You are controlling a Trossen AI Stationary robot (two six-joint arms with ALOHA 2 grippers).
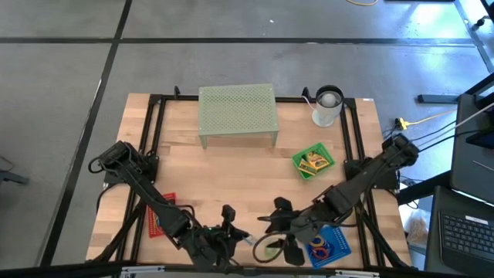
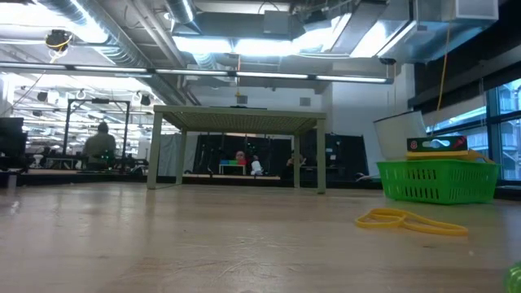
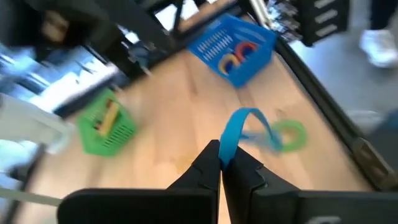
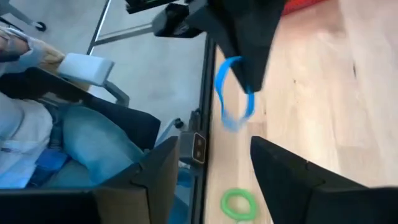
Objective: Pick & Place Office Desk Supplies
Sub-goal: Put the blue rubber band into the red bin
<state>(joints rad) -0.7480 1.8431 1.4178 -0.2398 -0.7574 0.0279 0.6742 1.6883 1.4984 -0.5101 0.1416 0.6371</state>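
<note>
Blue band (image 3: 239, 127), a thin loop of rubber, is hanging pinched in the left tool (image 3: 221, 163), whose fingers are pressed together on it at the near edge of the surface (image 1: 231, 177), left of centre; gripping one end is letting the rest dangle clear of the wood, which I judge suits carrying it to a tray. Just beside it a green ring (image 3: 287, 135) is lying loose on the surface. Right of that, the right tool (image 4: 214, 180) is hovering with fingers spread wide and holding nothing, facing the band. Farther right, at the near edge, the blue tray (image 3: 235, 45) is holding red, orange and blue rings, while the green tray (image 1: 312, 161), farther back, is holding yellow items. A pale mesh riser (image 1: 237, 113) is standing at the far side
</note>
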